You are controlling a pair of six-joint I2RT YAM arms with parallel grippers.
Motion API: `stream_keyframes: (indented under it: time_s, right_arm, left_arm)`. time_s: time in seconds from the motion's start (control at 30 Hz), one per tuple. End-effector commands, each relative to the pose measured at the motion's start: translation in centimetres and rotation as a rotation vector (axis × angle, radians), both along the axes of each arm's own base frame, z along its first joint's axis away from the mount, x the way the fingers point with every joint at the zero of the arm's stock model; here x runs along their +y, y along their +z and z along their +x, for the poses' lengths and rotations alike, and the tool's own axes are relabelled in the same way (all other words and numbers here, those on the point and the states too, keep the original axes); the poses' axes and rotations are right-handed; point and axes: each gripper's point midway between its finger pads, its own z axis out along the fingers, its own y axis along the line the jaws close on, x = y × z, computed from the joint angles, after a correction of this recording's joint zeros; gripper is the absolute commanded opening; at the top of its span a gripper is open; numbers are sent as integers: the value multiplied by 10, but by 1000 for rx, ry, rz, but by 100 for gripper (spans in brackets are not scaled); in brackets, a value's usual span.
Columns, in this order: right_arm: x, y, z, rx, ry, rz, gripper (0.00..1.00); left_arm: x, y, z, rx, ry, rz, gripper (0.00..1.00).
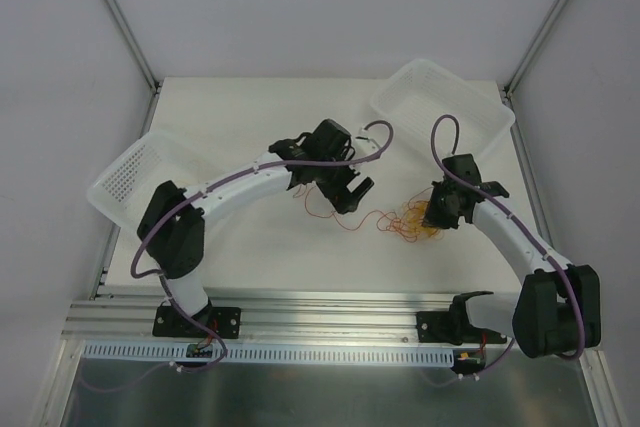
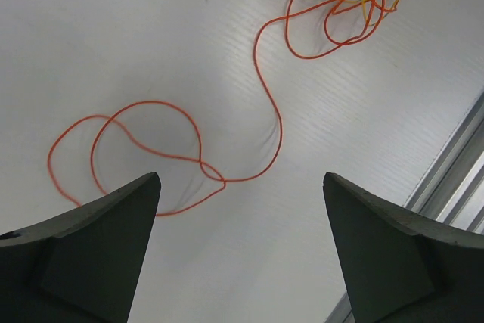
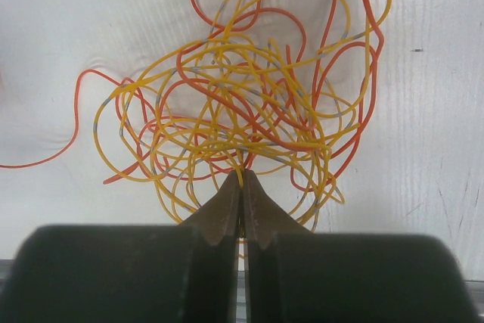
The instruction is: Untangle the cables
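White is the worktop (image 1: 260, 247), and on it you have two white plastic baskets, one at 1 o'clock (image 1: 385, 97) and one at 9 o'clock (image 1: 125, 172) in the top view; both look to have nothing inside.

The cables (image 1: 412, 219) lie toward 4 o'clock from the middle, just under the right arm. I judge the task to be at an early stage. In the right wrist view the yellow-orange strands (image 3: 249, 104) and the red-orange ones cross each other many times in one dense bundle. Only one part is free: a red-orange strand (image 2: 254, 54) leaves the bundle toward 9 o'clock and ends in two loose loops on the bare worktop. The whole yellow part is left to be separated.

The left end effector (image 2: 242, 179) is spread wide and holds nothing; it hangs above those loops. The right end effector (image 3: 242, 175) has its fingers pressed together at the 6 o'clock edge of the bundle.

Whether a strand is caught between them, you cannot tell, because the tips cover that place. The cable ends are also hard to find, and in the top view the right arm hides part of the bundle.
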Motion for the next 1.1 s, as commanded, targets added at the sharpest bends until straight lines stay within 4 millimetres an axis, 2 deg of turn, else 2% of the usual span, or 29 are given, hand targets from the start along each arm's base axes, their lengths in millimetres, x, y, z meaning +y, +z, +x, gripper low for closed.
stream_keyframes:
  time_s: [0.0,0.1,0.23,0.5,0.73,0.97,1.07]
  right_arm:
    - [7,25,8,-72,37,16,1]
    - [10,26,9,-77,49,22,1]
    - [10,27,7,-74,58,23,1]
    - [9,27,1,-73,59,22,1]
    - [8,26,-4,-57,69,17,0]
    - [1,46,-1,-98,81,-22,1]
    - [0,48,-1,-94,87,-32,1]
  left_arm:
    - [-42,-14,-1,-14,-140,-12,89]
    - [-63,-35,3,-29,-156,22,86]
    - [-81,-53,11,-51,-165,13,76]
    - [-99,-80,20,-51,-164,-8,64]
    - [-111,-96,21,-48,-222,-31,63]
    - [-122,-109,25,-64,-289,-36,62]
    - [-127,-111,18,-43,-339,-60,60]
